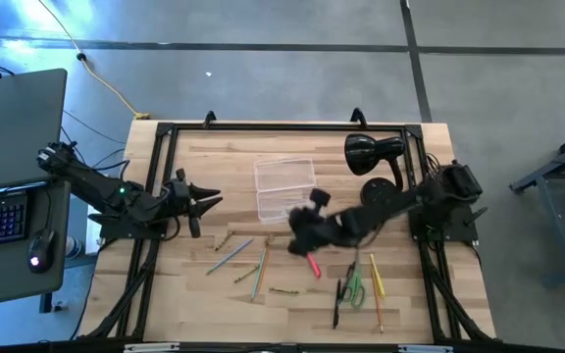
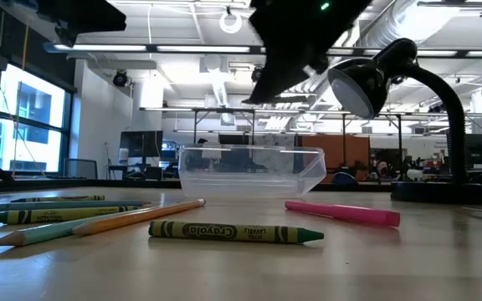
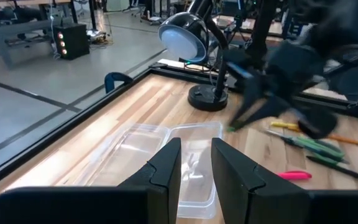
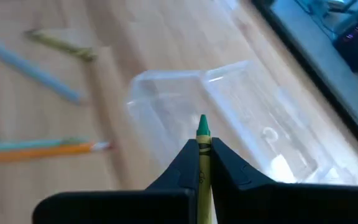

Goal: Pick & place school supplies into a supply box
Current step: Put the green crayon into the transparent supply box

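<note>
The clear supply box (image 1: 284, 186) stands on the table's far middle, seen level in the low view (image 2: 249, 171). My right gripper (image 4: 202, 144) hovers just near of it (image 1: 300, 233), shut on a green crayon. Loose supplies lie on the wood: pencils and crayons (image 1: 246, 257) to the left, a pink marker (image 1: 313, 266), and green-handled scissors (image 1: 354, 286) with pens to the right. In the low view a green crayon (image 2: 237, 232) and the pink marker (image 2: 341, 213) lie in front of the box. My left gripper (image 3: 196, 163) (image 1: 207, 201) waits open, left of the box. My right gripper pinches the green crayon's shaft (image 4: 202, 155) between its two fingers, the crayon lying along them. The pointed green tip (image 4: 202, 126) sticks out past the fingertips, toward the box. The crayon is lifted clear of the table, above the box's near side.
A black desk lamp (image 1: 373, 152) stands at the far right, close beside the box and my right arm. Black frame rails (image 1: 155, 176) run along the table's edges. A laptop and keyboard (image 1: 8, 147) sit off the table's left side.
</note>
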{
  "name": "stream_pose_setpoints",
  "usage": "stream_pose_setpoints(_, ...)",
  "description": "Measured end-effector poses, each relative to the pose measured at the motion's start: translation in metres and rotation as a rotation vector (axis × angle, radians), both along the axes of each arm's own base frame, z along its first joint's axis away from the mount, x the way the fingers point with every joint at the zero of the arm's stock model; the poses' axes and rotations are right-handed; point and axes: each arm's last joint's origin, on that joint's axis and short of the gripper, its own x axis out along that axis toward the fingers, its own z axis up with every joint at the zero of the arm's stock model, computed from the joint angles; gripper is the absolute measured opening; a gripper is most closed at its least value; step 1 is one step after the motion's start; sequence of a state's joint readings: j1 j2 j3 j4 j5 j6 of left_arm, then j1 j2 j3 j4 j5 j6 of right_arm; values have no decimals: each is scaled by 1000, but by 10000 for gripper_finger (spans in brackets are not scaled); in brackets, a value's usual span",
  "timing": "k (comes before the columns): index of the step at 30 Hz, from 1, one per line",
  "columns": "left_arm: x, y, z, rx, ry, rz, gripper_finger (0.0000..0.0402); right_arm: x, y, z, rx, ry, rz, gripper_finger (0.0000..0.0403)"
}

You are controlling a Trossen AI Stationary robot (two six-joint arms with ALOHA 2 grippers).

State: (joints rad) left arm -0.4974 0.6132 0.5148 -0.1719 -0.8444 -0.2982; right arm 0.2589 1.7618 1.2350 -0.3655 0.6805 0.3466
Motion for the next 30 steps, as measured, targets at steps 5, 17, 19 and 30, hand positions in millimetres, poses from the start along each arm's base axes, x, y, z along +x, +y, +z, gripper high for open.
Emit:
stream_pose_setpoints(5, 0, 0, 0, -17, -5, 6, 117, 7, -39, -8, 54, 11, 0, 3)
stream_pose_setpoints(17, 0, 0, -1, -13, 3, 7, 117, 0, -75, -40, 157, -25, 18, 4)
stream_pose_setpoints(19, 0, 0, -1, -13, 3, 8, 117, -2, -76, -47, 187, -46, 35, 4)
stream_pose_setpoints(30, 0, 0, -1, -13, 3, 9, 117, -15, -75, -68, 236, -47, 81, 7)
